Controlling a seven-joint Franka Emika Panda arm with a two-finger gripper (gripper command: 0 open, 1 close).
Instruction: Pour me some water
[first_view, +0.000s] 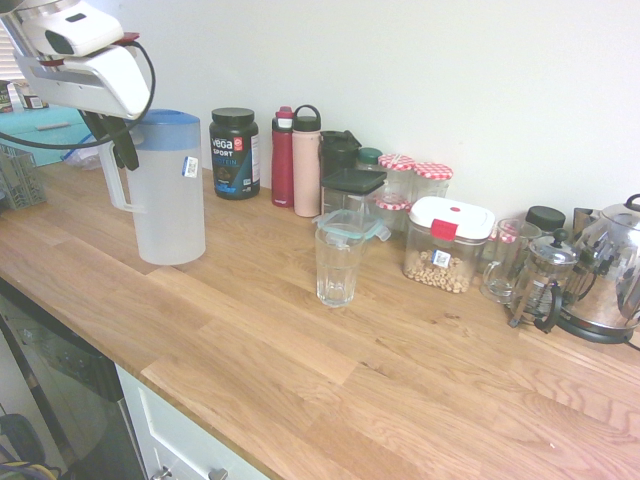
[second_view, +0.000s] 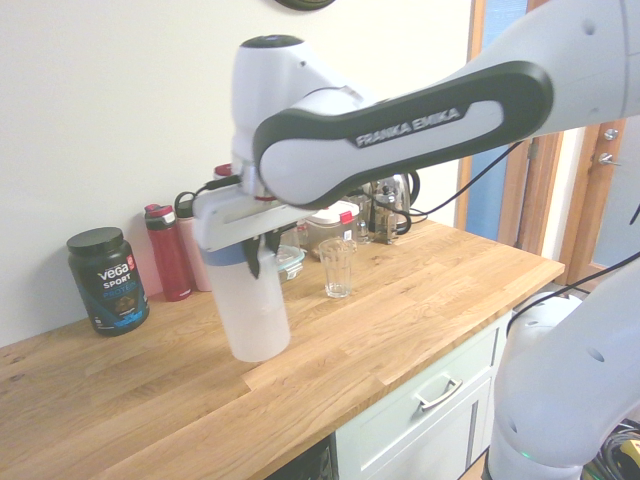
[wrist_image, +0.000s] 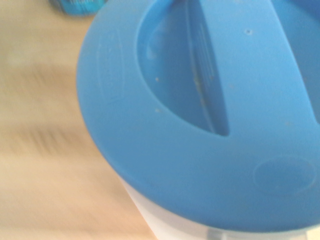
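One pitcher (first_view: 165, 190) of barely visible water stands at the counter's (first_view: 300, 350) left end, one empty glass (first_view: 338, 262) right of it. The gripper (first_view: 115, 145), angled steeply down, is clamped on the pitcher's handle.

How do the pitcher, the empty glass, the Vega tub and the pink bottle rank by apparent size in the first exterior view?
1. pitcher, clearly largest, though not nearest the camera.
2. pink bottle and empty glass: similar height; the glass is nearer, so no ranking.
3. Vega tub, shortest, but wider than the bottle.
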